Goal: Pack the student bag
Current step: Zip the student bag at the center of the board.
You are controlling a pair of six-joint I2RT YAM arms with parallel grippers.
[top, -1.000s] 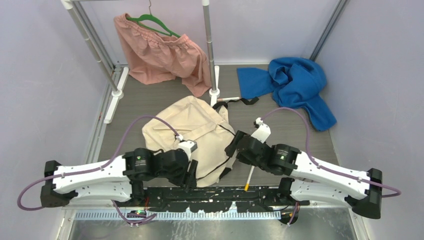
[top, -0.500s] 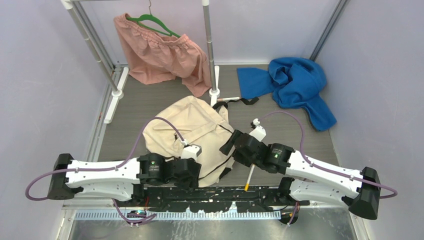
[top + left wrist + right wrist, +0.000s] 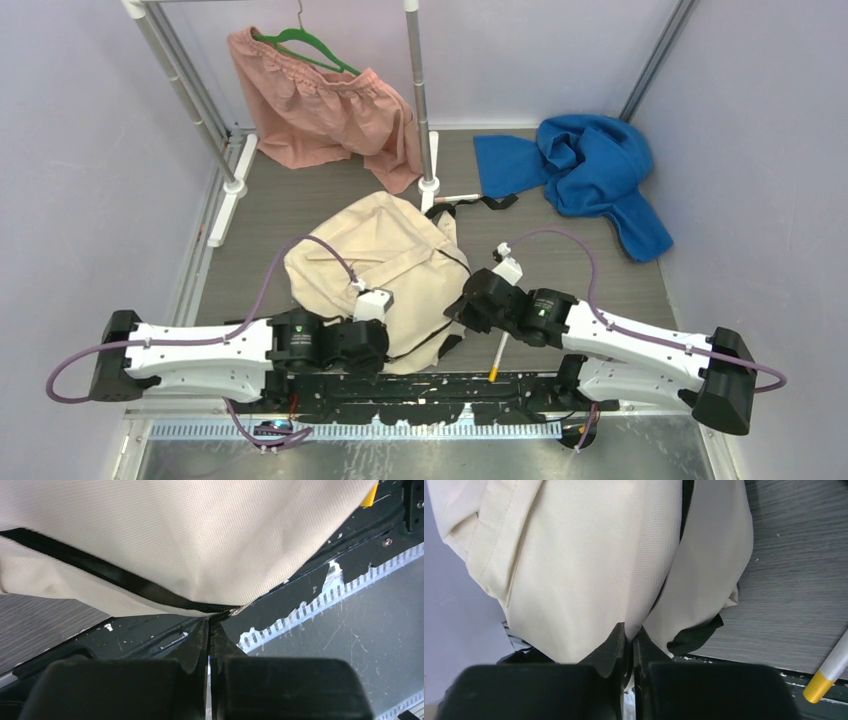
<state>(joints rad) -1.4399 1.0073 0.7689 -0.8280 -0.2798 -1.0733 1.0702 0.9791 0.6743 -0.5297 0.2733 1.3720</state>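
Note:
The student bag (image 3: 380,258), cream fabric with black zip lines and straps, lies in the middle of the table. My left gripper (image 3: 378,348) is at its near edge. In the left wrist view the bag (image 3: 190,535) fills the top, and the left gripper (image 3: 209,622) is shut with its tips at the end of the black zip (image 3: 125,582), beside a small metal pull (image 3: 233,611). My right gripper (image 3: 462,305) is at the bag's right side. In the right wrist view the right gripper (image 3: 629,630) is shut on a fold of the bag's cream fabric (image 3: 589,565).
A white pen with a yellow end (image 3: 497,358) lies just right of the bag, under my right arm. A pink garment on a green hanger (image 3: 320,100) hangs on the rack (image 3: 420,90) at the back. A blue fleece cloth (image 3: 590,170) lies back right. The black base rail (image 3: 430,385) borders the near edge.
Both grippers have gone from open to shut. The left gripper settled at the bag's near edge, and the right gripper moved left onto the bag's right side.

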